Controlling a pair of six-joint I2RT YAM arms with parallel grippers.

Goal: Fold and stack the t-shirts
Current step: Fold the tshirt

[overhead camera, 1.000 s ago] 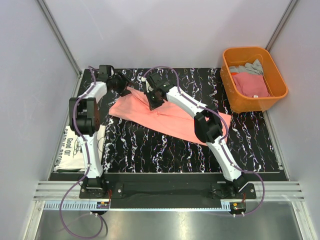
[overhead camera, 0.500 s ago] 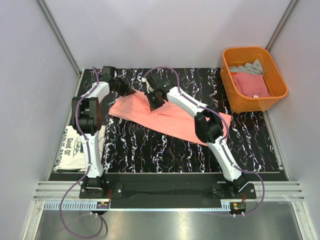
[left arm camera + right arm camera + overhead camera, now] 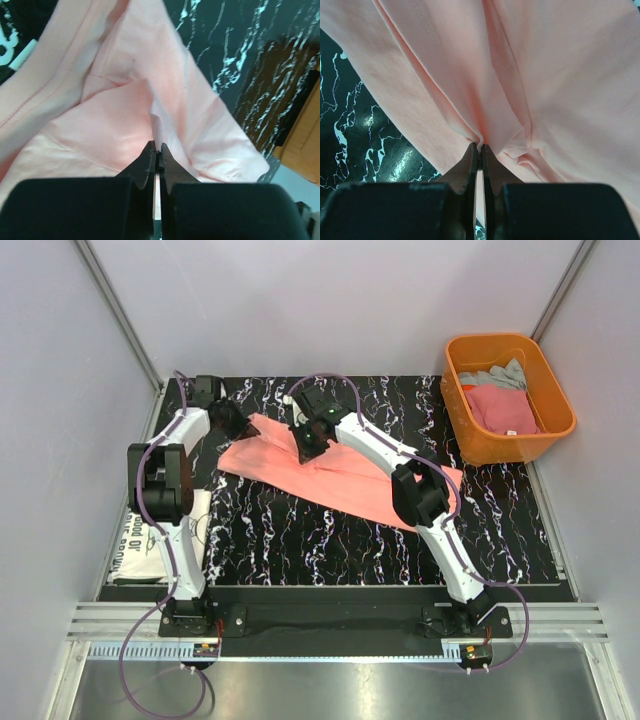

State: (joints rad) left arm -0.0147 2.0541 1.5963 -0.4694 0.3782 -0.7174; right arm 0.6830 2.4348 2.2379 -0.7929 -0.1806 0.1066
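Left claw (image 3: 157, 145) and right claw (image 3: 479, 146) each pinch the salmon-pink t-shirt (image 3: 345, 480); we see the left arm (image 3: 178, 540) partly covering the white lettered t-shirt (image 3: 145, 540).

We see the salmon-pink t-shirt (image 3: 340, 487) stretched diagonally, rumpled; the white lettered t-shirt (image 3: 146, 540) lies flat to its left.

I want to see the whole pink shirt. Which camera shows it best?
The top camera. It shows the whole pink shirt spread out on the table. The wrist cameras only show close-up wrinkles of it, pinched by the left gripper and the right gripper.
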